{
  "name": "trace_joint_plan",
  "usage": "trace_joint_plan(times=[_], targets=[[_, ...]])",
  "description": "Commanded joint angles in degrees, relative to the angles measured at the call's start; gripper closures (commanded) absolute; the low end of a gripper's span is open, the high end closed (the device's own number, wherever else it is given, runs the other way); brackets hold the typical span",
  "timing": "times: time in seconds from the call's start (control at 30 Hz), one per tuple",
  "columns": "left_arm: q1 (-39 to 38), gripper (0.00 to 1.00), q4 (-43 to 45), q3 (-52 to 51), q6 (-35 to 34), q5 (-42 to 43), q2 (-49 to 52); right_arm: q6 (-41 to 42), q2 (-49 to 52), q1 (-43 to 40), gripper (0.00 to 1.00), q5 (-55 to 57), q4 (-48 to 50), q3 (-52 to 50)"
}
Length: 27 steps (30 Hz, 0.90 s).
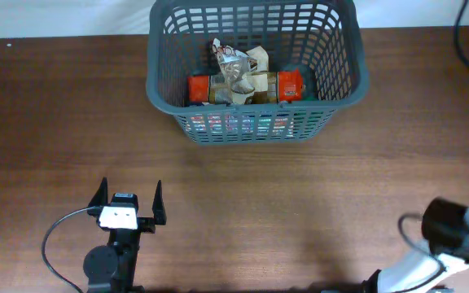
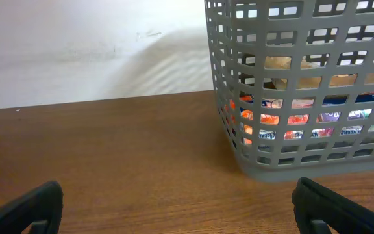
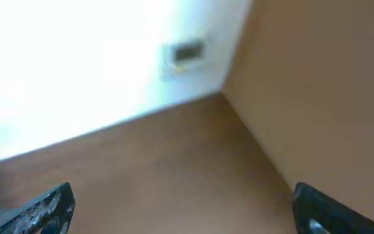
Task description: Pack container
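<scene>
Table (image 1: 300, 212): dark brown wood-grain top with a dull sheen, running back to a white wall (image 1: 55, 16) along the far edge. In the left wrist view the wall (image 2: 96, 52) shows faint scuffs and soft shadow.

Container (image 1: 251, 126): a grey slotted basket standing upright at the far middle of the table, close to the wall. It holds grocery packets: an orange-red pack (image 1: 202, 88) lying flat and a crumpled clear wrapper (image 1: 236, 69) on top of it. From the left wrist camera, the container (image 2: 304, 170) sits ahead and to the right, with coloured packaging showing through the lattice.

Left gripper (image 1: 131, 185): at the near left of the table, well apart from the container, fingers spread wide with nothing between them (image 2: 177, 201). A thin cable (image 1: 55, 236) loops beside its arm.

Right arm (image 1: 454, 236): at the near right corner. Right gripper (image 3: 184, 208): fingers wide apart and empty. Its view is blurred and tilted, showing brown surface, bright white wall and a small wall plate (image 3: 186, 52).

A dark cable (image 1: 466, 41) hangs at the far right edge.
</scene>
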Motion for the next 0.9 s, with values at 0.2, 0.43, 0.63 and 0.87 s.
trace_joint_plan(times=[0.2, 0.43, 0.63, 0.87], targets=[[0.3, 0.01, -0.2, -0.3, 0.9, -0.6, -0.5, -0.1, -14.6, 6.4, 0.01, 0.1, 7.0, -11.4], [0.3, 0.01, -0.2, -0.3, 0.9, -0.6, -0.5, -0.1, -28.3, 7.9, 0.01, -4.8, 18.1, -30.7], [0.3, 0.01, -0.2, -0.3, 0.9, -0.6, -0.5, -0.1, -41.6, 7.9, 0.01, -20.0, 28.5, -49.2], [0.3, 0.01, -0.2, -0.3, 0.9, -0.6, -0.5, -0.1, -56.8, 7.9, 0.01, -27.7, 49.9, -72.8]])
